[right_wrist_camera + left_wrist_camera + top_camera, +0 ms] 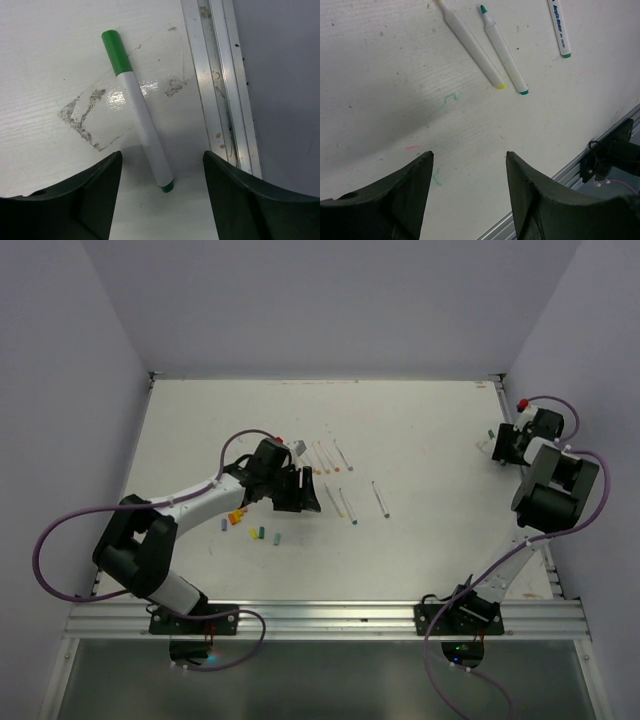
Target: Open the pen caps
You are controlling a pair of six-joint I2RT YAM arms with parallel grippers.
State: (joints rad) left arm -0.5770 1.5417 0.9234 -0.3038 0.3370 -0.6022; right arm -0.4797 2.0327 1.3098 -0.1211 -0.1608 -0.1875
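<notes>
Several white pens point(345, 504) lie in the middle of the table. Loose pen caps point(262, 533) in orange, yellow, green and teal lie to their left. My left gripper point(297, 488) is open and empty, low over bare table just left of the pens. In the left wrist view point(469, 155) a yellow-ended pen point(472, 45), an uncapped green-tipped pen point(502, 50) and a printed pen point(559, 27) lie beyond its fingertips. My right gripper point(500, 445) is open at the far right edge. In the right wrist view point(162, 156) a pen point(142, 125) with its green cap point(116, 52) on lies flat, its tail end between the open fingers.
An aluminium rail point(220, 85) runs along the table's right edge just beside the capped pen. A patch of tape residue point(85, 112) marks the table under that pen. The front rail point(600, 150) shows at the lower right of the left wrist view.
</notes>
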